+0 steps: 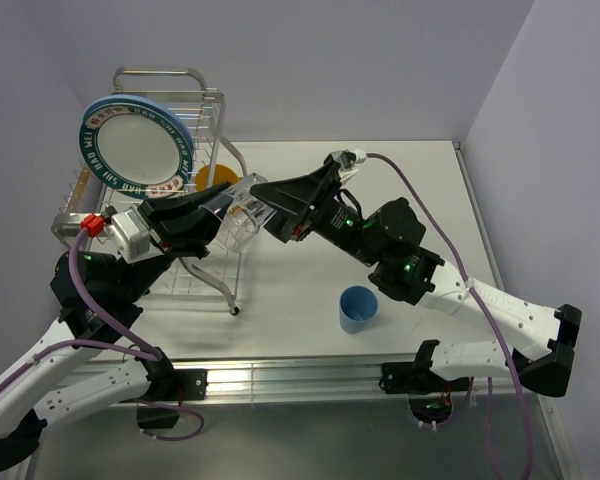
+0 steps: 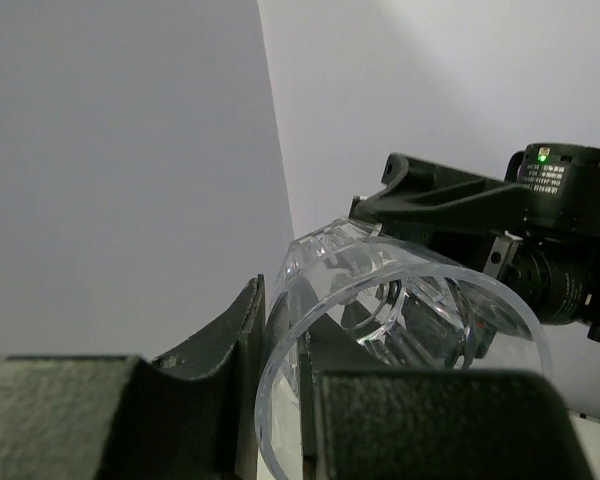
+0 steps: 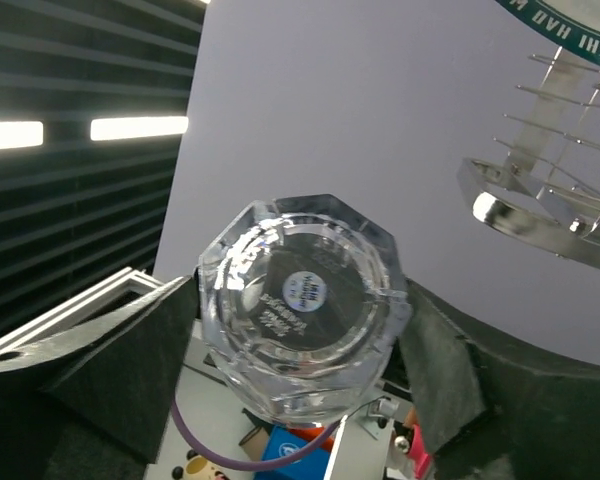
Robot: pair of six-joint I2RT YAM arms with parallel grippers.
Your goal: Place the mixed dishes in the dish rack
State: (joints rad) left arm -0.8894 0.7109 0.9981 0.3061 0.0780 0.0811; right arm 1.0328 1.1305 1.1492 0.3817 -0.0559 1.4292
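Note:
The small clear glass point(image 1: 242, 205) hangs in the air between both grippers, in front of the dish rack point(image 1: 215, 110). My left gripper point(image 1: 225, 207) is shut on its rim, one finger inside the glass point(image 2: 400, 300) and one outside. My right gripper point(image 1: 267, 205) is closing on its faceted base point(image 3: 305, 300), with a pad at each side. The white plate with the teal lettered rim point(image 1: 135, 145) stands in the rack, a light-blue edge point(image 1: 130, 97) just behind it. The orange-yellow bowl point(image 1: 220, 178) lies low in the rack. The small blue cup point(image 1: 359, 308) stands on the table.
The rack's wire tines point(image 3: 540, 210) and the lettered plate point(image 3: 570, 30) show at the upper right of the right wrist view. Walls close the table at the back and right. The blue cup stands just in front of the right arm's wrist.

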